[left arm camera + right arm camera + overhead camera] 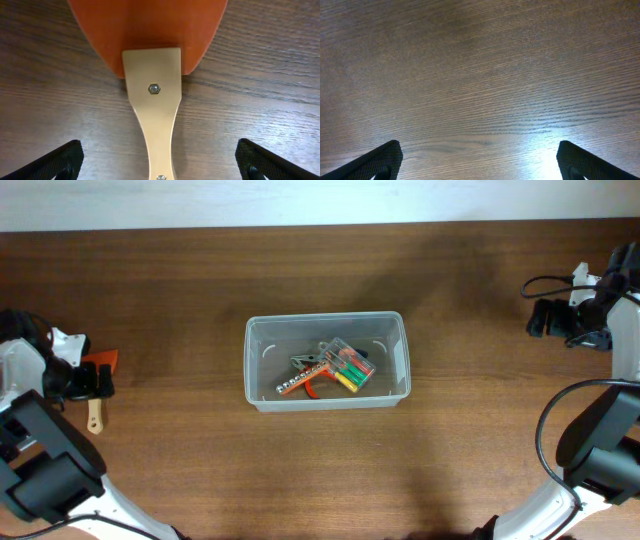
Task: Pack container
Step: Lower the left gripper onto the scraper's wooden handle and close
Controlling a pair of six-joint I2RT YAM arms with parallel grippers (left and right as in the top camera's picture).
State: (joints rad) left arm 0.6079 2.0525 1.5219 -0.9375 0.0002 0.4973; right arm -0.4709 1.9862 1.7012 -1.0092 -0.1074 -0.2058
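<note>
The clear plastic container (327,361) sits at the table's middle. Inside it lie a small clear case with yellow, green and red pieces (349,366), pliers and an orange-handled tool (305,386). A scraper with an orange blade and a pale wooden handle (152,100) lies at the far left (96,417). My left gripper (159,162) is open right above it, with the handle between the fingers, which stand apart from it. My right gripper (479,162) is open and empty over bare wood at the far right (548,318).
The table is dark brown wood (200,480). A pale wall edge runs along the back (300,200). Black cables hang by the right arm (560,280).
</note>
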